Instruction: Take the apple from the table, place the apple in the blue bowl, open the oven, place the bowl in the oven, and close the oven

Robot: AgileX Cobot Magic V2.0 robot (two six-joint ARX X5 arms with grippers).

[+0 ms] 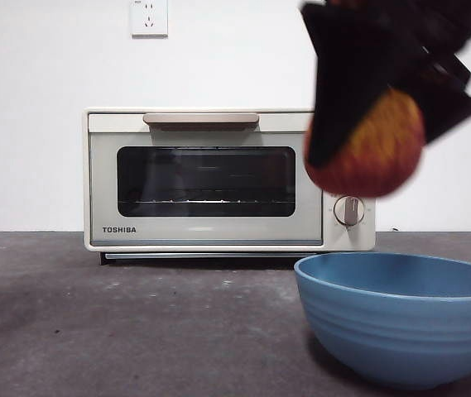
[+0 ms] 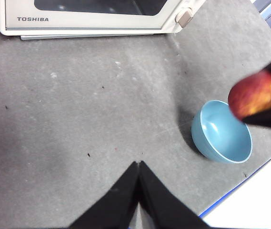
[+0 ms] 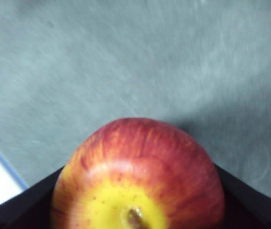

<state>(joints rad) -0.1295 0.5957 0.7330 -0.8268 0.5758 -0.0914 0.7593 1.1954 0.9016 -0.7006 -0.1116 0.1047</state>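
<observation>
Apple (image 1: pixel 367 149) carried in the air above the blue bowl (image 1: pixel 401 318), clamped in the right gripper (image 1: pixel 384 99).
Front view: the oven (image 1: pixel 210 178) stands shut behind. Left wrist view: left gripper (image 2: pixel 138 164) hangs with jaws pressed together over bare table (image 2: pixel 78 109), holding nothing. Right wrist view: jaws flank the fruit on both sides; centre it over the bowl's hollow and lower before releasing, so it doesn't bounce out.
</observation>
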